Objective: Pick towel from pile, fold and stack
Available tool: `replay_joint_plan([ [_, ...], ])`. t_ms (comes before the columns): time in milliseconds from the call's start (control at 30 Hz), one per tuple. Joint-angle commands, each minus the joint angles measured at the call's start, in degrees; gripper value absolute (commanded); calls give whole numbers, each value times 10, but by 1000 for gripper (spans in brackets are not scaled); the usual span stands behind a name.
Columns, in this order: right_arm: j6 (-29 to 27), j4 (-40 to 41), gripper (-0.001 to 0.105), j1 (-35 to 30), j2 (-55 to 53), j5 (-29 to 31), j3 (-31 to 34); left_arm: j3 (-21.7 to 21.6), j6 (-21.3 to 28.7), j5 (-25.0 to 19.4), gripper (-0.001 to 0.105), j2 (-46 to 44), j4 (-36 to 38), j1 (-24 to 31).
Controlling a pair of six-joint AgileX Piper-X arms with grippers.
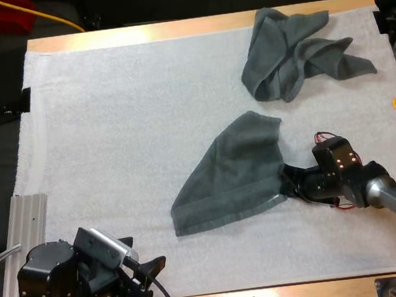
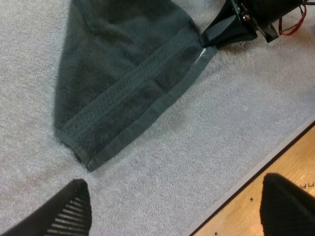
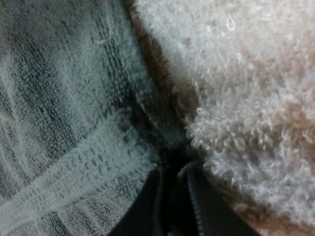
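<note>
— The right gripper (image 1: 285, 182) was pinched tight on the towel (image 1: 229, 173), right at its hemmed corner, low against the mat (image 1: 111, 129).
— And the left gripper (image 1: 150, 267)?
— Fingers wide apart, holding nothing, by the mat's near edge, just short of the towel's other hemmed corner.
— So which step?
— Spreading it flat before folding, I'd say. The towel lay rumpled, right of the mat's centre. Next, the left needed that free corner. The crumpled towel (image 1: 294, 50) sat in the far right corner.
</note>
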Motion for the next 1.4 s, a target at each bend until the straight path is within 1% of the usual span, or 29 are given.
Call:
replay_joint_plan([
  [0, -9, 1, 0, -1, 2, -1, 1, -4, -5, 4, 68, 0, -1, -2],
  [100, -13, 1, 0, 1, 0, -4, 1, -4, -6, 4, 68, 4, -2, -2],
  [200, -13, 4, 0, 1, -1, -15, 1, 2, -28, 19, 68, 19, -11, -2],
  [333, -23, 16, 0, 1, -8, -18, 1, 27, -60, 52, 68, 53, -54, -2],
  [467, -40, 42, 0, 1, -27, -12, 1, 57, -78, 76, 68, 87, -100, -2],
  [633, -61, 66, 0, 1, -51, 2, 1, 96, -93, 76, 68, 140, -132, -2],
  [833, -64, 69, 0, 1, -53, 1, 1, 129, -104, 77, 68, 217, -181, -2],
  [967, -64, 69, 0, 1, -53, 1, 1, 137, -104, 84, 68, 274, -218, -2],
  [1367, -64, 69, 0, 1, -53, 1, 1, 137, -104, 90, 68, 457, -299, -2],
])
